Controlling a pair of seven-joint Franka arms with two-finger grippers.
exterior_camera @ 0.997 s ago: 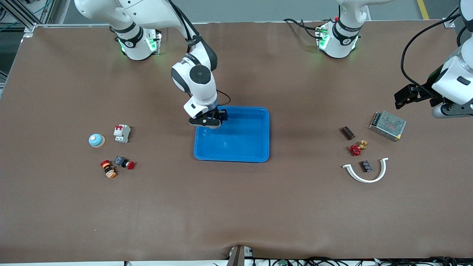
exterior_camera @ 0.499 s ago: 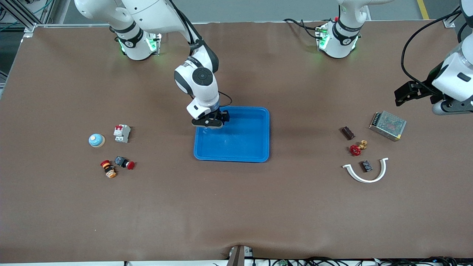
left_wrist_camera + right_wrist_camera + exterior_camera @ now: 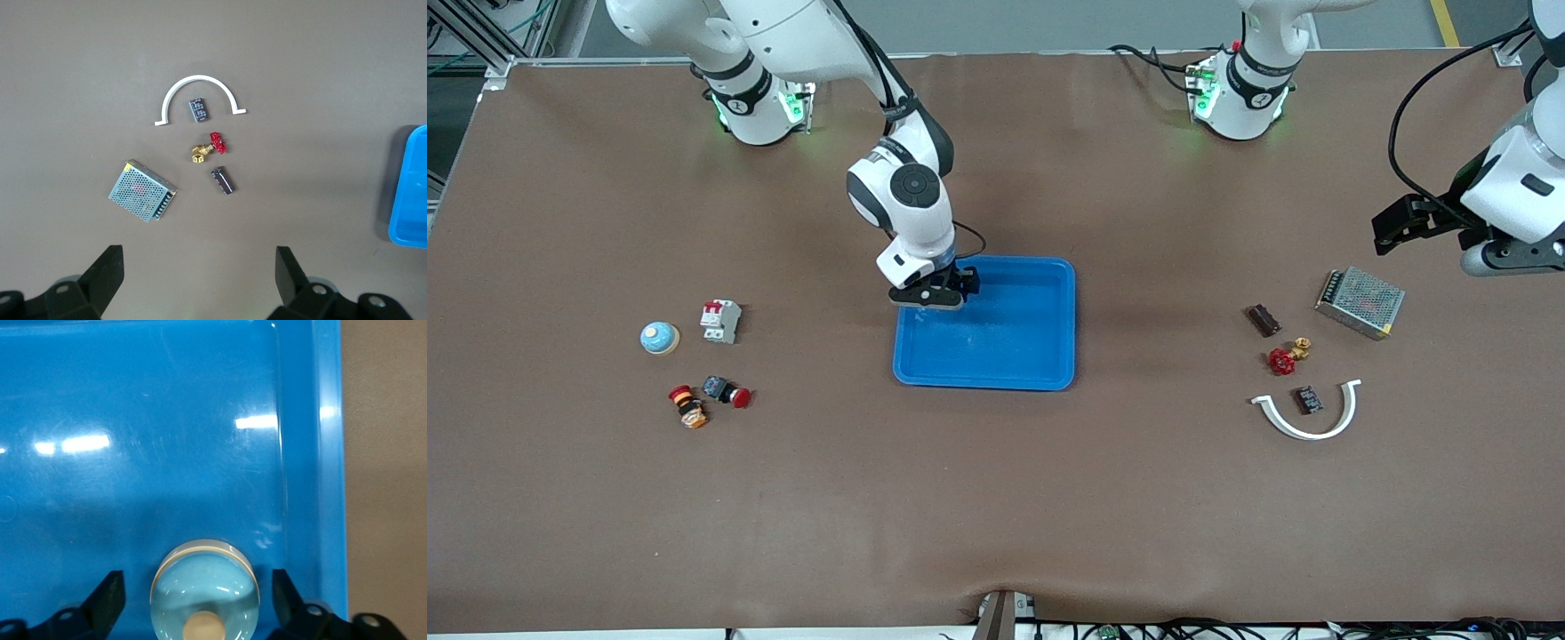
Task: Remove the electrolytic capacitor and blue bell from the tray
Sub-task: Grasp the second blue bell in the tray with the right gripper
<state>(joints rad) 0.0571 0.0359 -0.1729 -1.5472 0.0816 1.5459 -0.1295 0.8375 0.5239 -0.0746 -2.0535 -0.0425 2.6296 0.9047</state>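
The right claw [image 3: 934, 296] hangs low over the corner of the blue tray [image 3: 1040, 373] nearest the right arm's base. In the right wrist view a pale blue bell [image 3: 205, 597] with a cream button sits on the tray floor between the two fingers [image 3: 107, 597], which stand apart on either side of it with a gap to each; whether they touch it cannot be told, so the claw reads as spread around the bell rather than pinching it.

A second bell [image 3: 659, 338], also pale blue, rests on the bench toward the right arm's end, beside a white circuit breaker [image 3: 720, 321]. Nearer the front edge of the bench lie a red push button [image 3: 727, 391] and an orange-and-red switch [image 3: 687, 407].

The left claw [image 3: 1400, 227] is held up over bare bench toward the left arm's end, its fingers [image 3: 107, 280] spread wide with nothing between them. The left wrist view looks down on the parts there: a dark cylindrical capacitor [image 3: 223, 181] lying on the bench, just beside a brass valve with a red handwheel [image 3: 208, 148], a metal mesh power supply [image 3: 143, 190], a white curved bracket [image 3: 198, 93] and a small black module [image 3: 198, 109] inside the bracket's arc. The capacitor is well apart from the tray.
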